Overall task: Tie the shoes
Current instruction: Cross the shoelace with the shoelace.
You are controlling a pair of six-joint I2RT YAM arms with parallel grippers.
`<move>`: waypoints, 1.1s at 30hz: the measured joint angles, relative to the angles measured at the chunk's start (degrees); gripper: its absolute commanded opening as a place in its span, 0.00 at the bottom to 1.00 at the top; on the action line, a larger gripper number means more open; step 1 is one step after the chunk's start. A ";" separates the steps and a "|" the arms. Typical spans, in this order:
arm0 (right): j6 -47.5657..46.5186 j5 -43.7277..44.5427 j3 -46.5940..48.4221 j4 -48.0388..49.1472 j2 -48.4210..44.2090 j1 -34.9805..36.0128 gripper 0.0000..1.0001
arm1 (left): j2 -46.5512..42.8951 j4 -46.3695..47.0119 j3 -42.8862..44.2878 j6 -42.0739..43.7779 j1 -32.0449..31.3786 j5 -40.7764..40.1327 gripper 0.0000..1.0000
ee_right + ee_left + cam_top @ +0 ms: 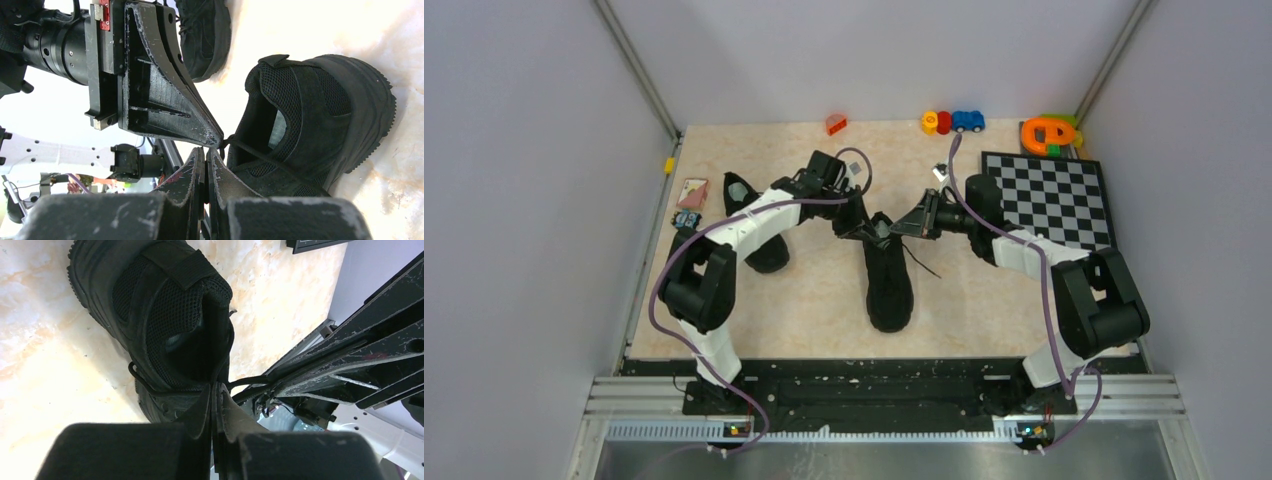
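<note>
**Both pincers closed at the collar of the centre shoe**

Table (804, 300): beige marbled slab, matt, with grey walls on three sides.

Checkerboard (1049, 198): flat black-and-white square at the far right corner.

Left arm (724, 240) and right arm (1044, 260): black and white jointed links, a purple cable looped along each. Both bend inward and meet over mid-table.

Centre shoe (889, 285): all black, lying mid-table, rounded toe toward the arm bases, open collar at the far end under the gripper tips. The wrist views show a mesh collar, suede-like side panels, a flat pull strap at the heel and a chunky ribbed sole. A pale insole is glimpsed inside.

Left shoe (769, 255): same build, partly under the left arm, well apart from the centre shoe.

Left gripper (215, 390): black wedge-shaped fingers with scuffed edges, pressed flat together just above the collar. A thin black lace (250, 380) comes out at the tips.

Right gripper (206, 152): same wedges, also pinched together, tips almost touching the left gripper's. The lace runs taut from there down to the shoe's side. Another strand trails loose on the table to the shoe's right.

Toys (952, 122): small bright plastic pieces along the far edge.

Card (692, 190): pinkish, at the left edge.
</note>
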 measured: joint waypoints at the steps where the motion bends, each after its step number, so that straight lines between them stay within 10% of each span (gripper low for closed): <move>1: 0.02 0.00 0.00 0.00 0.00 0.00 0.00 | 0.00 -0.09 0.09 0.00 0.02 -0.07 0.00; 33: 0.04 0.04 1.03 -0.61 0.00 0.00 0.00 | -11.65 6.82 -8.63 -4.00 -0.13 -3.15 0.00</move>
